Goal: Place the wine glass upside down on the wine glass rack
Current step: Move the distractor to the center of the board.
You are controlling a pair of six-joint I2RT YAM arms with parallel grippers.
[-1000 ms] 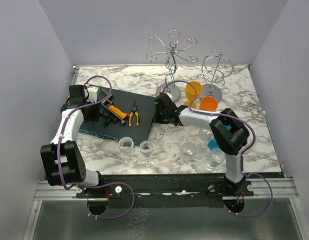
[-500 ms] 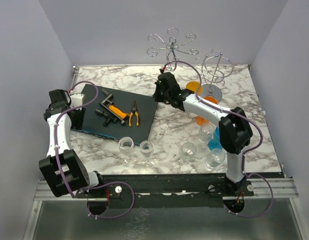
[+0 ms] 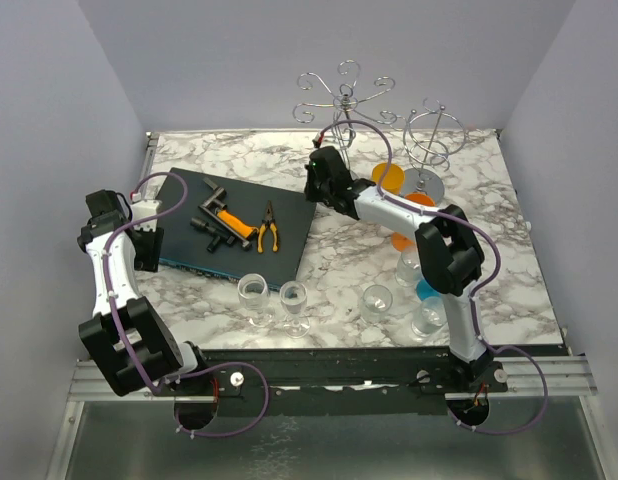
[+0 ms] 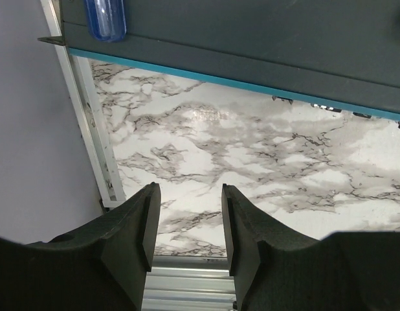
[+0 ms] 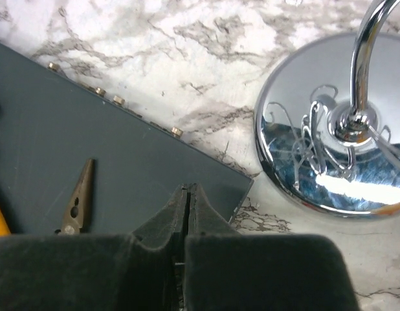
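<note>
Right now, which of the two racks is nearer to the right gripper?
The rack with curled arms: its chrome base lies just beside the shut right gripper. The basket-shaped rack stands farther to the right.

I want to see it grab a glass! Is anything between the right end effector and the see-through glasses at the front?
Nothing tall. The right end effector, shut and empty, hangs by the rack's base. Between it and the clear wine glasses lie only bare marble and the corner of the dark mat, which is flat.
</note>
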